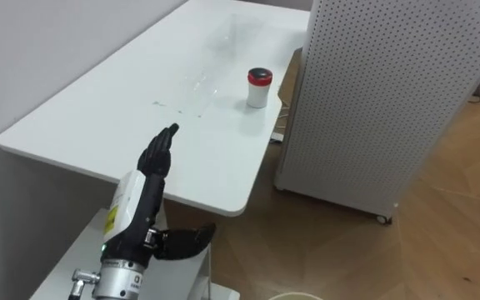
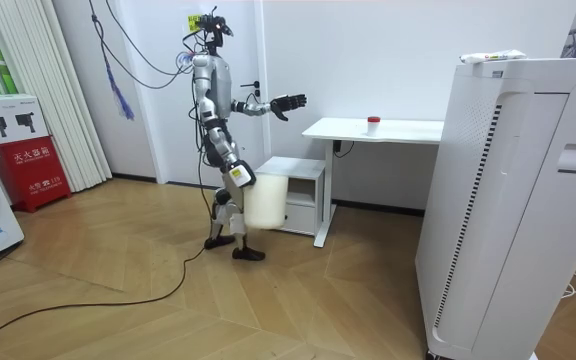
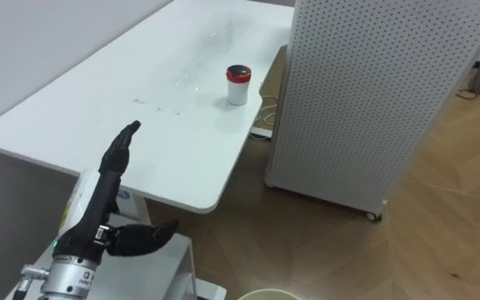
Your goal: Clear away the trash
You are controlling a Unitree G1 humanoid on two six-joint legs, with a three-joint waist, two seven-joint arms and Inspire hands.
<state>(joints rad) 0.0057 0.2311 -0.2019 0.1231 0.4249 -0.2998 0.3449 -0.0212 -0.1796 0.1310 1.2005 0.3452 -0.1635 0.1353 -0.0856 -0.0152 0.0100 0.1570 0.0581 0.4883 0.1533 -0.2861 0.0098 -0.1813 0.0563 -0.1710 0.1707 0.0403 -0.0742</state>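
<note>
Room view: a white bin (image 2: 266,200) is seen at the right hand (image 2: 239,178), grip unclear. Eye views: the left hand (image 1: 158,158) is held open toward a red-lidded jar (image 1: 259,87).

Eye views look down on the table (image 1: 123,100) (close up) — the room view shares it from afar.

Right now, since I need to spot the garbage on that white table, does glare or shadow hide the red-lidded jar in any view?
Left eye view: faint sheen streaks on the white table beside the red-lidded jar, none across it. Right eye view: the same, and the left robot hand casts no shadow on it. Room view: even light, the jar's lid stands clear against the wall.
</note>
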